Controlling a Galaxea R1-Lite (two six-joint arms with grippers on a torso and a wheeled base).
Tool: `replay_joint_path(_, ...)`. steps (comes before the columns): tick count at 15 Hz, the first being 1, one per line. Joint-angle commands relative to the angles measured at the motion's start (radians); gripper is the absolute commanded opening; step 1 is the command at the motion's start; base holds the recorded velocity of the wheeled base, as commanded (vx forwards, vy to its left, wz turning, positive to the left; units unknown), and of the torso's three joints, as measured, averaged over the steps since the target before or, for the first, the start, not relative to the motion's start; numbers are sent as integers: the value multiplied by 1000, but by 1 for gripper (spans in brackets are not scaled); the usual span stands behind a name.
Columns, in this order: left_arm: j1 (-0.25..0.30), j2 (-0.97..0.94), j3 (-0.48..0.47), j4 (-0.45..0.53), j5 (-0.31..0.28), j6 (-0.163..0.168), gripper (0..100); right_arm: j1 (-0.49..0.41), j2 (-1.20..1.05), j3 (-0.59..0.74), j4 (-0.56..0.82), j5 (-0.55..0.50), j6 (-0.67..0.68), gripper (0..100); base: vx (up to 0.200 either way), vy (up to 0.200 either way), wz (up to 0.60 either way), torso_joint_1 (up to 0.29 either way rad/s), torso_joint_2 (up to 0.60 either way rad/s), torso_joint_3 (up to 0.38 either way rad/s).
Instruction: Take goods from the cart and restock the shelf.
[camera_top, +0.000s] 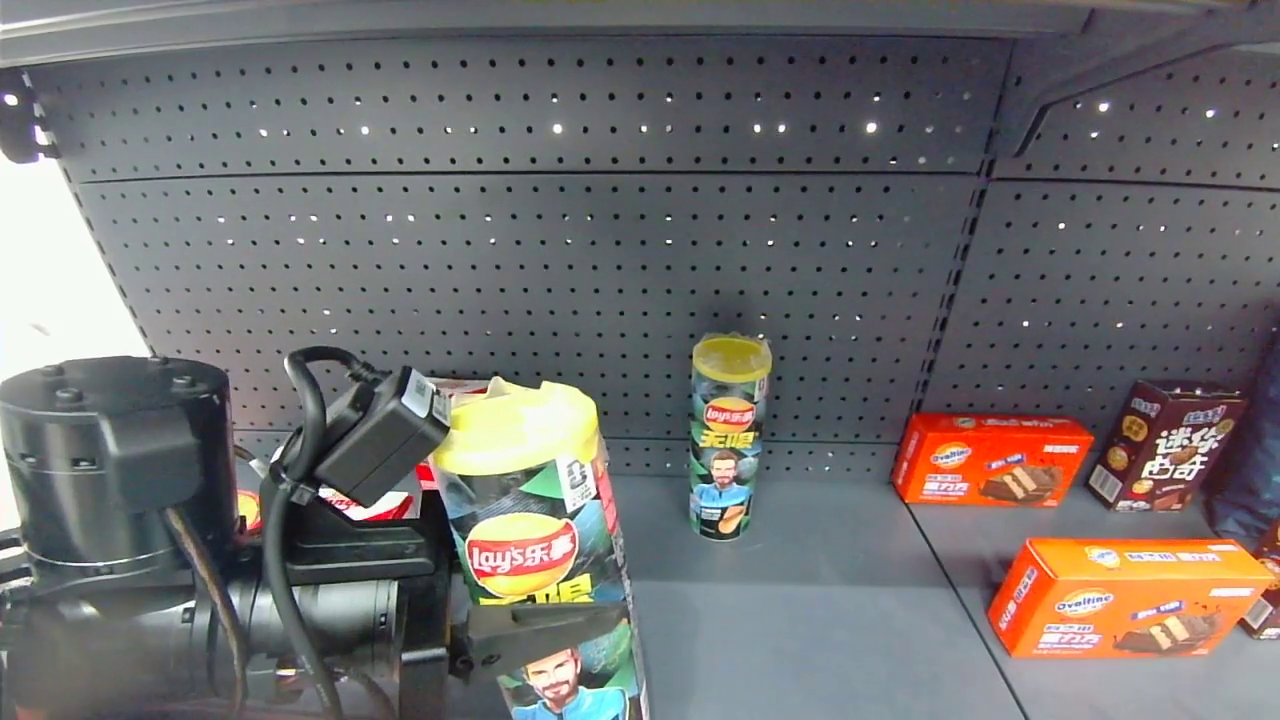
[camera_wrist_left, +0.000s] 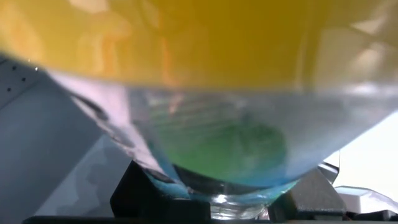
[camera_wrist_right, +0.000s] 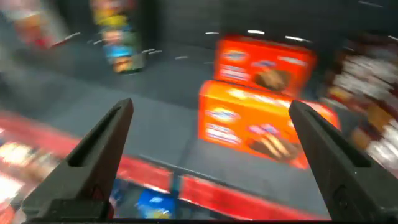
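A tall chip can (camera_top: 530, 540) with a yellow lid stands upright in my left gripper (camera_top: 540, 638), low at the left front of the grey shelf (camera_top: 820, 610). The gripper is shut on the can's lower half. In the left wrist view the can (camera_wrist_left: 211, 143) is very close, with dark fingers (camera_wrist_left: 140, 193) on either side of it. A second, matching chip can (camera_top: 730, 440) stands upright near the shelf's back panel, and its blurred shape (camera_wrist_right: 121, 37) lies far beyond my right gripper (camera_wrist_right: 211, 168). That gripper is open and holds nothing, in front of the shelf edge.
Two orange boxes (camera_top: 990, 460) (camera_top: 1130, 597) and a brown box (camera_top: 1165, 445) lie on the right part of the shelf. The nearer orange box (camera_wrist_right: 261, 118) lies ahead of my right gripper. A red strip (camera_wrist_right: 205, 190) runs along the shelf's front edge. A red-and-white package (camera_top: 375, 500) sits behind my left wrist.
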Motion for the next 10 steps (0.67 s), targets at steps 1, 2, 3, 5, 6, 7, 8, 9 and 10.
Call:
replay_joint_path(1,-3,9,-3,1,2,0,0,176,260,-123,0,6,-16,100,0,0,0,0,0,0)
replay_joint_path(2,-3,10,-12,1,2,0,0,214,316,-157,-8,11,-18,100,0,0,0,0,0,0)
replay_joint_path(3,-2,12,-18,1,2,0,0,228,356,-175,-11,11,-18,100,0,0,0,0,0,0)
replay_joint_path(5,3,10,-36,11,4,0,0,267,559,-257,-103,21,-18,100,0,0,0,0,0,0)
replay_joint_path(6,3,10,-36,11,4,0,0,263,628,-266,-175,73,-29,100,0,0,0,0,0,0)
replay_joint_path(7,3,10,-35,11,4,0,0,256,658,-270,-213,116,-42,100,0,0,0,0,0,0)
replay_joint_path(8,6,12,-30,3,4,0,0,248,753,-289,-270,173,-105,100,0,0,0,0,0,0)
replay_joint_path(9,12,12,-27,1,4,2,0,248,806,-307,-272,185,-145,100,0,0,0,0,0,0)
replay_joint_path(10,17,10,-24,1,2,2,0,248,862,-333,-273,213,-167,100,0,0,0,0,0,0)
